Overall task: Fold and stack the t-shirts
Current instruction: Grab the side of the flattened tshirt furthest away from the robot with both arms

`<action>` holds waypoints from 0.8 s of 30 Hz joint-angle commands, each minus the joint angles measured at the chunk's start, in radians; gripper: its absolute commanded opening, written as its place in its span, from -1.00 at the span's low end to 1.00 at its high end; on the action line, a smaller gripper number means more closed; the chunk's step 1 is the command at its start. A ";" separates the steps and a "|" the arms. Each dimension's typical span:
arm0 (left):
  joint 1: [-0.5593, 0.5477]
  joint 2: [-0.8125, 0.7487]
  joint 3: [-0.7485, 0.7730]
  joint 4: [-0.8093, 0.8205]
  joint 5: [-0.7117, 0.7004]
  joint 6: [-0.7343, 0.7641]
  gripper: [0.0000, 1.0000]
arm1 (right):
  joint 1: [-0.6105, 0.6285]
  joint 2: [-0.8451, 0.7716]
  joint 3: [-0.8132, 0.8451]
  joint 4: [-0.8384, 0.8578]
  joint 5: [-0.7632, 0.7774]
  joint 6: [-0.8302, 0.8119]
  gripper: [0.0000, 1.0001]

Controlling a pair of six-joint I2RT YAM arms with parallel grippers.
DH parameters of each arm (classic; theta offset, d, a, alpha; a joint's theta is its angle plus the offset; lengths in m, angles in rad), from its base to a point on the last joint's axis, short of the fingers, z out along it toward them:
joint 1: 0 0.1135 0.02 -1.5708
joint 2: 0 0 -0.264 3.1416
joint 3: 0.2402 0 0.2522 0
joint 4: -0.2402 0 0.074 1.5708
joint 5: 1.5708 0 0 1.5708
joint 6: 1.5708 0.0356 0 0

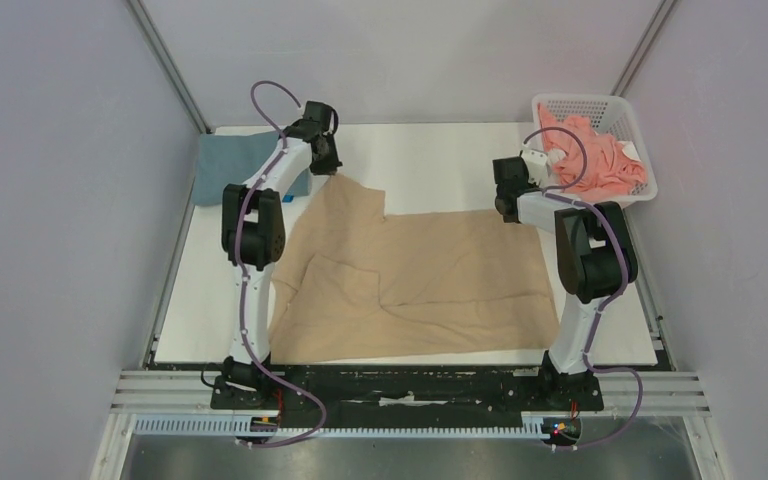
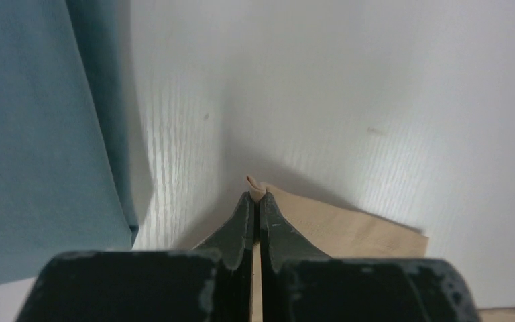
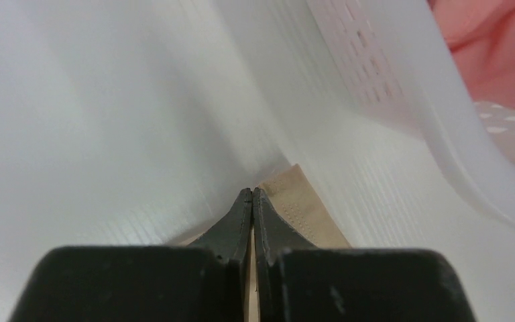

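Observation:
The tan t-shirt (image 1: 410,275) lies spread over the middle of the white table, partly wrinkled at its left. My left gripper (image 1: 326,165) is shut on its far left corner; the left wrist view shows tan cloth (image 2: 335,225) pinched between the fingertips (image 2: 245,215). My right gripper (image 1: 506,205) is shut on the far right corner, with the tan hem (image 3: 295,204) at its tips. A grey-blue t-shirt (image 1: 230,168) lies folded at the far left and also shows in the left wrist view (image 2: 33,134). A coral pink t-shirt (image 1: 590,155) lies in the basket. The bright blue shirt is not in view.
A white lattice basket (image 1: 632,125) stands at the far right corner, close beside my right gripper, and its wall (image 3: 389,74) shows at the upper right of the right wrist view. Grey walls enclose the table (image 1: 430,160). A metal rail runs along the near edge.

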 commanded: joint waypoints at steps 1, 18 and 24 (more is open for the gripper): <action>0.000 0.042 0.118 0.031 0.047 0.028 -0.95 | -0.002 -0.026 0.048 0.115 -0.039 -0.041 -1.00; -0.040 -0.190 -0.212 0.132 0.237 0.041 -0.95 | 0.047 -0.263 -0.204 0.134 -0.119 -0.061 -1.00; -0.066 -0.391 -0.480 0.234 0.231 0.020 -0.95 | 0.088 -0.407 -0.313 0.092 -0.116 -0.063 -1.00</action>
